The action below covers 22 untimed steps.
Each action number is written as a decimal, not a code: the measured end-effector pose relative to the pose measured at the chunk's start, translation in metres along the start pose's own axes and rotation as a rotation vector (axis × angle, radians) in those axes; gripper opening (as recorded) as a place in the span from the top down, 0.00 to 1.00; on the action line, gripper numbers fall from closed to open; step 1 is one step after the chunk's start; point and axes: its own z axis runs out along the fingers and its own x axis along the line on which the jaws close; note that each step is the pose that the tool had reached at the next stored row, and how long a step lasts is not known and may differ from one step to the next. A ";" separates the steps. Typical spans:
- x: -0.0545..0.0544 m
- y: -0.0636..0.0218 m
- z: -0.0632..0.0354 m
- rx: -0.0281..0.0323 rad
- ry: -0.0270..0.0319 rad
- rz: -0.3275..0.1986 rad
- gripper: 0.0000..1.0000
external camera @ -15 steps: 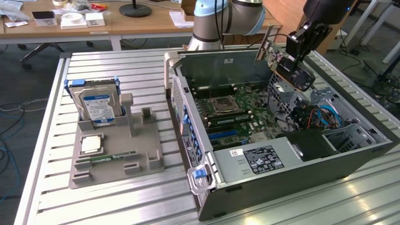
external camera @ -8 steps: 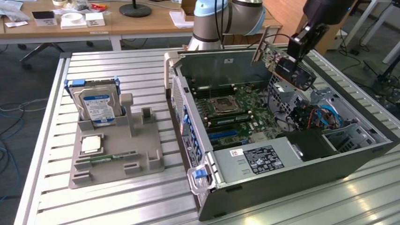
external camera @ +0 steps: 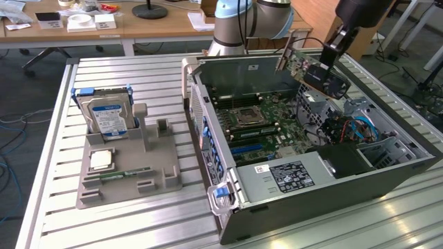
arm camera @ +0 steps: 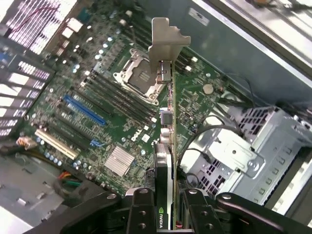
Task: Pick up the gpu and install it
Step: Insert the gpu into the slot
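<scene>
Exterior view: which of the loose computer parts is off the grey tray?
The gpu, held by the gripper above the open case. The hard drive stands upright in the tray; the CPU lies flat on it, and the RAM stick stands on its long edge.

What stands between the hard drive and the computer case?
Grey holder posts stand between the hard drive and the case, seen in the exterior view.
</scene>
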 end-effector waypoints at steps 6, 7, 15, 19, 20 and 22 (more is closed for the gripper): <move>0.000 0.0000 0.0003 -0.0032 0.0073 -0.109 0.73; 0.000 0.0000 0.0004 -0.0037 0.0085 -0.127 0.73; 0.000 -0.0001 0.0008 -0.0080 0.0182 -0.273 0.73; 0.000 -0.0001 0.0010 -0.0099 0.0228 -0.340 0.73; 0.000 -0.0001 0.0010 -0.0102 0.0237 -0.354 0.73; 0.000 -0.0001 0.0010 -0.0107 0.0247 -0.370 0.73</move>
